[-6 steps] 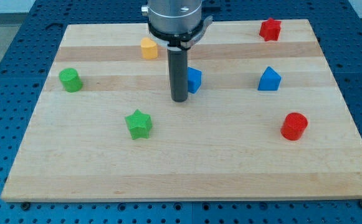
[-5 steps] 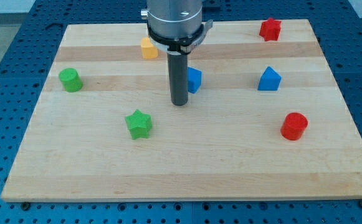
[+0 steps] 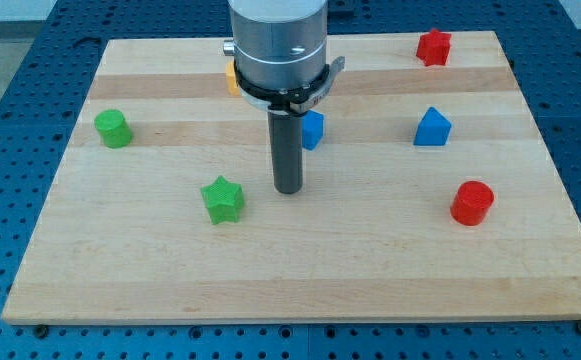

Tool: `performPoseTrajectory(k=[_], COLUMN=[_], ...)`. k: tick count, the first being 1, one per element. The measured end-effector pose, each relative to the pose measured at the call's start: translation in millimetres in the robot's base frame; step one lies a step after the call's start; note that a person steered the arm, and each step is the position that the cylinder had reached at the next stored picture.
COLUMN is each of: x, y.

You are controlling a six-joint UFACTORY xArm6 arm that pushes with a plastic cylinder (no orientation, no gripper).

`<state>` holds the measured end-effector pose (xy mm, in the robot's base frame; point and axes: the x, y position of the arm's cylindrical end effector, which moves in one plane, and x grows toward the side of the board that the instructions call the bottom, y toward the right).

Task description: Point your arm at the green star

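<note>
camera view: green star (image 3: 222, 199) lies near my tip's (image 3: 288, 190) left.

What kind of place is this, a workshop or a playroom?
Most likely a robotics lab bench: a wooden board sits on a blue perforated table, and my tip hangs over coloured blocks such as the green star.

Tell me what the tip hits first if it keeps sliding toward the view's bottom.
Nothing, it seems: below my tip the wooden board lies bare to its edge. The green star sits to the view's left, apparently off that line.
</note>
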<state>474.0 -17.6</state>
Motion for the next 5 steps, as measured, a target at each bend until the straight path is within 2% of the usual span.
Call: performPoseTrajectory(k=[2,5], x=[28.8,45.4], y=[4.2,-9.6])
